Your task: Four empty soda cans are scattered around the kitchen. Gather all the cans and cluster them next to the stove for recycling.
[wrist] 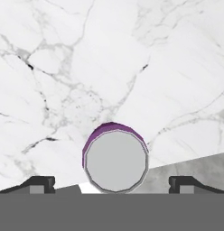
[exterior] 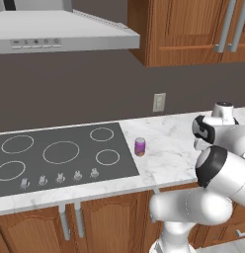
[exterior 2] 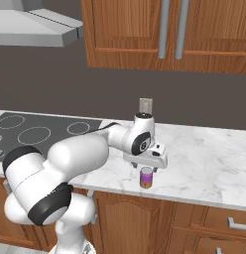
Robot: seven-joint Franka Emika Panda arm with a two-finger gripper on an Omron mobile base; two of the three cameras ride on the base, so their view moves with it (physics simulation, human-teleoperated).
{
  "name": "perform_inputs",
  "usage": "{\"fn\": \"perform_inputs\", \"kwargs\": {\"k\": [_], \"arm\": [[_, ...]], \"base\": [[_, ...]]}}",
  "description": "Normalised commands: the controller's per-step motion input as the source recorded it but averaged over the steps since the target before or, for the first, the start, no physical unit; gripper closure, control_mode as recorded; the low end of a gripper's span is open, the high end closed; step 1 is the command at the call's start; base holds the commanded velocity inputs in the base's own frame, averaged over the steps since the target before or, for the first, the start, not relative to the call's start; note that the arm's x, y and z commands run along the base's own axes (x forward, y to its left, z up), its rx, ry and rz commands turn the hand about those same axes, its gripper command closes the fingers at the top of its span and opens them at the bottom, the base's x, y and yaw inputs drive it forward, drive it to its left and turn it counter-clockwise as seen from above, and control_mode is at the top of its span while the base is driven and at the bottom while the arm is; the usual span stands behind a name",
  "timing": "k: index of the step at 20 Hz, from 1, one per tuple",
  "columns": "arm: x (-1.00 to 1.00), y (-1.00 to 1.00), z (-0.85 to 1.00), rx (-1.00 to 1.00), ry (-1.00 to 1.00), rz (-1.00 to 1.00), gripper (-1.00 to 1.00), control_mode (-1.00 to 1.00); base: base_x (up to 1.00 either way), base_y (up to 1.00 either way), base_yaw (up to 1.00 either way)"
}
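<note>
The white arm rises from its base, bends at a dark-jointed elbow and reaches forward over the bench, with the wrist turned so the hand points straight down. The pincer [exterior 2: 145, 168] hangs low at the end of it, its jaws spread wide and holding nothing. In the hand view both dark fingertips [wrist: 40, 184] stand far apart at the bottom corners.

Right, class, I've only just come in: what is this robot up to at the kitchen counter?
The white arm's open gripper hangs right above a purple soda can standing upright on the marble counter, its fingers wide on either side of the can's silvery top. Nothing is held. A second can already stands beside the stove.
</note>
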Motion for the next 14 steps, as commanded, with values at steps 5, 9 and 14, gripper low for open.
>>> {"fn": "perform_inputs", "kwargs": {"k": [5,9,14], "arm": [[-0.03,0.0,-0.11,0.0,0.0,0.0,-1.0,-1.0],[-0.01,0.0,-0.12,0.0,0.0,0.0,-1.0,-1.0],[0.0,0.0,-0.11,0.0,0.0,0.0,-1.0,-1.0]], "base": [[0.0,0.0,0.0],[0.0,0.0,0.0],[0.0,0.0,0.0]]}}
